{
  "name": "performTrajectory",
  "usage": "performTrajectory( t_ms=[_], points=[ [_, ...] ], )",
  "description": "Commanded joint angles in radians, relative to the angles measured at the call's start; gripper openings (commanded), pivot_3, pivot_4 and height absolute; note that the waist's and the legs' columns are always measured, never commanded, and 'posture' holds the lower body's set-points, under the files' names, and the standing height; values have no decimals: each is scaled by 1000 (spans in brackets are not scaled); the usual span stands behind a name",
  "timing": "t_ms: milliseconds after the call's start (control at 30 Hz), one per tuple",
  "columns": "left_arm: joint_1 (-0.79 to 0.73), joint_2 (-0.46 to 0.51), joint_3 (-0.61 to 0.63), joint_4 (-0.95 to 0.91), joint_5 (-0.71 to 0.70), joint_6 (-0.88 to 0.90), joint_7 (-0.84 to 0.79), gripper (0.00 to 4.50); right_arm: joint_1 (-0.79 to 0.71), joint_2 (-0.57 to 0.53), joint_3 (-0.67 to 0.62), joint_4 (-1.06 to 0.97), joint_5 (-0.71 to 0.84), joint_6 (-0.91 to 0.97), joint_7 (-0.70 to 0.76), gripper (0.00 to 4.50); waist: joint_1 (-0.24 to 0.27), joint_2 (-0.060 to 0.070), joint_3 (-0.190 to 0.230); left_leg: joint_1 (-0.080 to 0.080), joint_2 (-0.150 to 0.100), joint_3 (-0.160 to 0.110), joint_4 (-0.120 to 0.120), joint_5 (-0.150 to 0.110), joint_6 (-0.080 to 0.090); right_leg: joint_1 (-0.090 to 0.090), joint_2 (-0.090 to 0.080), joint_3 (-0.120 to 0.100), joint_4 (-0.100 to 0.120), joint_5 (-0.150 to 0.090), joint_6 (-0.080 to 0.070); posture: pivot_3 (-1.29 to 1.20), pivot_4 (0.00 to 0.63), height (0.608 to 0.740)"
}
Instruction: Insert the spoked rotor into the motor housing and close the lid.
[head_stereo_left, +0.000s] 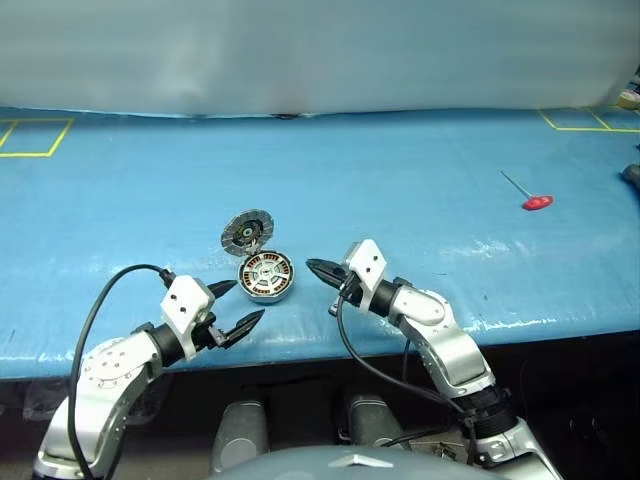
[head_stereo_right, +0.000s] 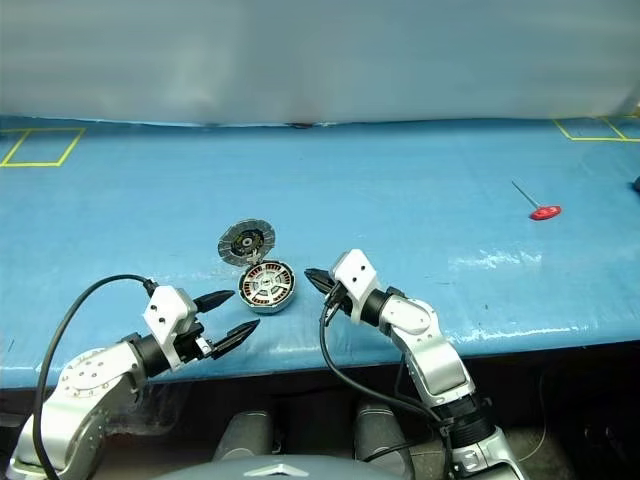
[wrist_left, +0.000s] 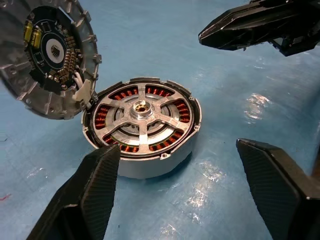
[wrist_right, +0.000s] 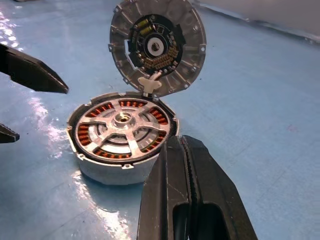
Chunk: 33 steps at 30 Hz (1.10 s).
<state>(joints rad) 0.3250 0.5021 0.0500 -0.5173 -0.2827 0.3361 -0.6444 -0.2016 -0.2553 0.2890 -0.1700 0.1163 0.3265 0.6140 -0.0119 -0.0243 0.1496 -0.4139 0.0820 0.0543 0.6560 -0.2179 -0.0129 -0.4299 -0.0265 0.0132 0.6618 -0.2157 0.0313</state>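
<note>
The motor housing (head_stereo_left: 266, 276) sits on the blue table near its front edge, with copper-brown windings inside. The spoked rotor (wrist_left: 142, 117) lies seated in it, silver spokes and hub facing up. The lid (head_stereo_left: 247, 232) stands open, tilted back from the housing's far-left edge, its inner face with a dark round board showing. My left gripper (head_stereo_left: 248, 300) is open just in front and left of the housing, holding nothing. My right gripper (head_stereo_left: 312, 266) is shut and empty, its tip pointing at the housing from the right, a short gap away.
A red-handled tool (head_stereo_left: 537, 202) lies far right on the table. Yellow tape squares (head_stereo_left: 30, 137) mark the far corners. The table's front edge (head_stereo_left: 400, 340) runs just below both grippers. Black cables loop from each wrist.
</note>
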Motion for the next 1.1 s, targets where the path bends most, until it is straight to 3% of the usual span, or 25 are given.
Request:
performTrajectory(
  t_ms=[33,267,300,700,1100],
  points=[
    [29,-30,-19,-28,51,-115,37,2513,-50,7,20,-38,-14,75,-15,0,1,0,0,0,0,0,0,0,0,0,0,0,0,0,0,0,150,740],
    [103,-176,-22,35,78,-302,130,154,-207,120,49,22,19,258,-29,0,-4,0,0,-1,0,-1,0,0,0,0,1,-1,0,0,0,0,150,740],
    [115,-187,-24,45,85,-324,139,36,-224,132,60,31,14,267,-31,0,-4,0,0,0,0,-1,-1,0,0,-1,1,-1,0,0,0,0,150,740],
    [204,-258,-30,117,127,-447,223,36,-314,137,184,90,-27,286,25,0,-11,1,0,-2,0,-1,-1,0,0,-3,0,-1,-1,0,0,0,150,740],
    [173,-209,-7,117,76,-407,183,36,-259,149,204,200,-58,239,-4,0,-16,1,0,-5,0,1,-2,-1,0,-12,0,0,-1,0,-1,0,150,740]
  ],
)
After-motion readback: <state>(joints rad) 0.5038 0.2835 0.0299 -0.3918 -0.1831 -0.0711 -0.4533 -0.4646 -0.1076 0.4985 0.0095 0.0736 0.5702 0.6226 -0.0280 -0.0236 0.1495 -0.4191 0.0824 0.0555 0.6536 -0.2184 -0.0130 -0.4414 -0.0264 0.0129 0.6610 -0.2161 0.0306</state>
